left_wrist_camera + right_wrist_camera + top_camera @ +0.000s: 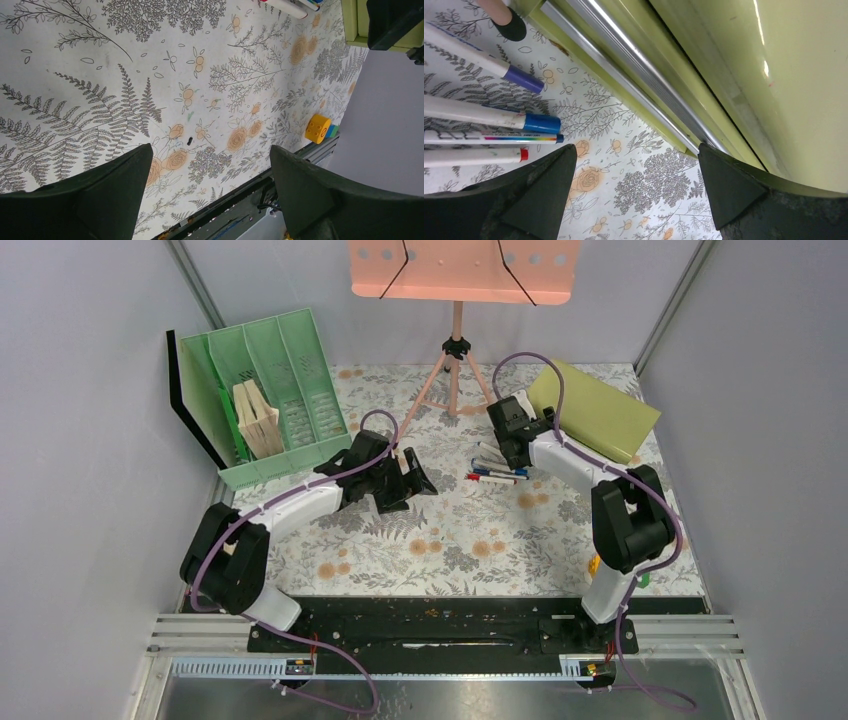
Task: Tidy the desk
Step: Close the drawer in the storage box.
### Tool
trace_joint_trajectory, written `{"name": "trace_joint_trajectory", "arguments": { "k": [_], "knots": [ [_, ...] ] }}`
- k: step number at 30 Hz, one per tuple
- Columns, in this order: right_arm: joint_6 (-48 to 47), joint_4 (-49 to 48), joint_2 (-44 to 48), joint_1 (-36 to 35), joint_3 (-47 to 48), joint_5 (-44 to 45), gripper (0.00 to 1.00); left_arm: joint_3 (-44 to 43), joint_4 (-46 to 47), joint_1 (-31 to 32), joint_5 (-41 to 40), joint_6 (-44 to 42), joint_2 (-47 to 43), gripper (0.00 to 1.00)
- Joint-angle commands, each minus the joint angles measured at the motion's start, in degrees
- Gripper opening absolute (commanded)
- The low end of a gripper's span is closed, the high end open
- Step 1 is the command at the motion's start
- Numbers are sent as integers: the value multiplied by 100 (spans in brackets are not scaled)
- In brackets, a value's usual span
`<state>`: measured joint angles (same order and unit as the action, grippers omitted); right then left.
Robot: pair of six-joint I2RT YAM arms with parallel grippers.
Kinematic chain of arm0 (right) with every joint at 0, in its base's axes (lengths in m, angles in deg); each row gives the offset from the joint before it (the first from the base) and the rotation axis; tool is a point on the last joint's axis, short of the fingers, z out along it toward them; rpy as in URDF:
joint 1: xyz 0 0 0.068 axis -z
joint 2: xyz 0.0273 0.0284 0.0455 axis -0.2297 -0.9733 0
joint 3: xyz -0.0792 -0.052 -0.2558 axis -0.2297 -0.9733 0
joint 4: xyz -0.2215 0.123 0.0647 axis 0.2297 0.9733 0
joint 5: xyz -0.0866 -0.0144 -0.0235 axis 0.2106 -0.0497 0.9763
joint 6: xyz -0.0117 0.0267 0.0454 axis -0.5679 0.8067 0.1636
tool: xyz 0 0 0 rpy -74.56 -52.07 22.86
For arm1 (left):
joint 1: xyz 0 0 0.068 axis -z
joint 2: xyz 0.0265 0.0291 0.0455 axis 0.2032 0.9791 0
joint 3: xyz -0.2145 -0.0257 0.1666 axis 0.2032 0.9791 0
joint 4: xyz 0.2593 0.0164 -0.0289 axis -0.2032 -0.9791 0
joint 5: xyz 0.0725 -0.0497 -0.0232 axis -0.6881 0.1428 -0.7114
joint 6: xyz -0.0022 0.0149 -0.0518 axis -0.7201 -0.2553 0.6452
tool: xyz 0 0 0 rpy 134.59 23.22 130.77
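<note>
The desk point(460, 540) is a floral, fern-printed tabletop. Several marker pens point(497, 472) lie side by side at its centre right, and in the right wrist view the pens point(489, 117) show blue, purple and red caps. A yellow-green binder point(592, 410) lies at the back right, its metal spine point(634, 75) close to my right gripper. My right gripper point(503, 430) point(634, 165) stands open over bare desk between the pens and the binder. My left gripper point(412, 480) point(210, 165) is open above bare desk point(150, 75), holding nothing.
A green file organizer point(268, 390) with wooden pieces leans at the back left. A pink music stand point(457, 340) on a tripod stands at the back centre. A yellow toy block point(318, 128) sits at the desk's right front edge, beside the black rail frame point(440, 620).
</note>
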<state>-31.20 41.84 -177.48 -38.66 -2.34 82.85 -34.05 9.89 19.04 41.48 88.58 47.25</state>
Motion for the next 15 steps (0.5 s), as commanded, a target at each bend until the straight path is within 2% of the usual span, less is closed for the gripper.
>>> {"name": "trace_joint_trajectory", "arguments": {
  "k": [1, 10, 15],
  "knots": [
    [-209, -295, -113, 115, 286, 604, 99, 37, 261, -38, -65, 24, -253, 89],
    [-203, -558, -271, 122, 347, 1014, 99, 76, 266, -36, -81, 34, -299, 89],
    [-78, -513, -148, 122, 341, 814, 99, 89, 269, -46, -121, 44, -333, 89]
  ]
}}
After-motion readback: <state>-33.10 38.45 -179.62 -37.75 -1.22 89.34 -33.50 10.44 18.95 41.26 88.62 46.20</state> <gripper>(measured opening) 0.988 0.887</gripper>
